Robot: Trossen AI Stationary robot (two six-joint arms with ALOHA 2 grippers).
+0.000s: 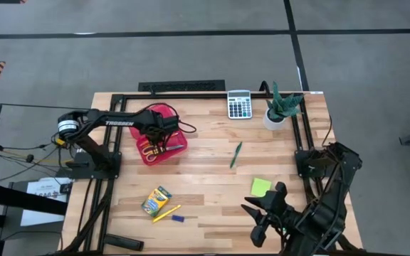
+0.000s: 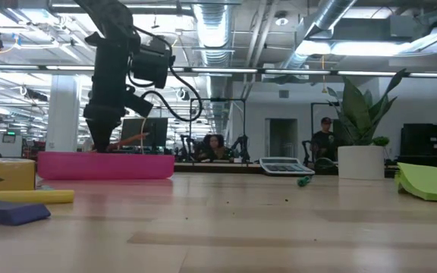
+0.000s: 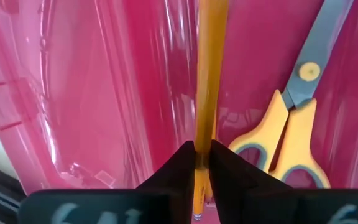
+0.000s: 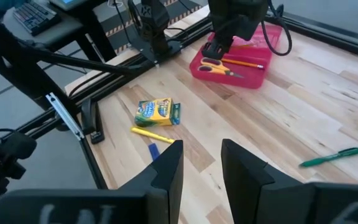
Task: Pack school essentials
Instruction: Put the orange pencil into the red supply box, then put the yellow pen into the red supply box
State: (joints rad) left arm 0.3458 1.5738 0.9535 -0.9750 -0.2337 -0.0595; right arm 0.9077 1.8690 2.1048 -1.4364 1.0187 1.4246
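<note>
Long orange wooden pencil in red plastic case, pinched by left gripper. Yellow-handled scissors beside it. Right gripper spread, empty, above table's near right corner.

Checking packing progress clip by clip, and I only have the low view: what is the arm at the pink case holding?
Observer: The left gripper is shut on an orange pencil at the red case.
Operator: Anything lying in the case?
Observer: Yes, yellow-handled scissors.
Operator: Where's the other arm?
Observer: The right gripper is open, near the table's front edge by the lime sticky-note pad.
</note>
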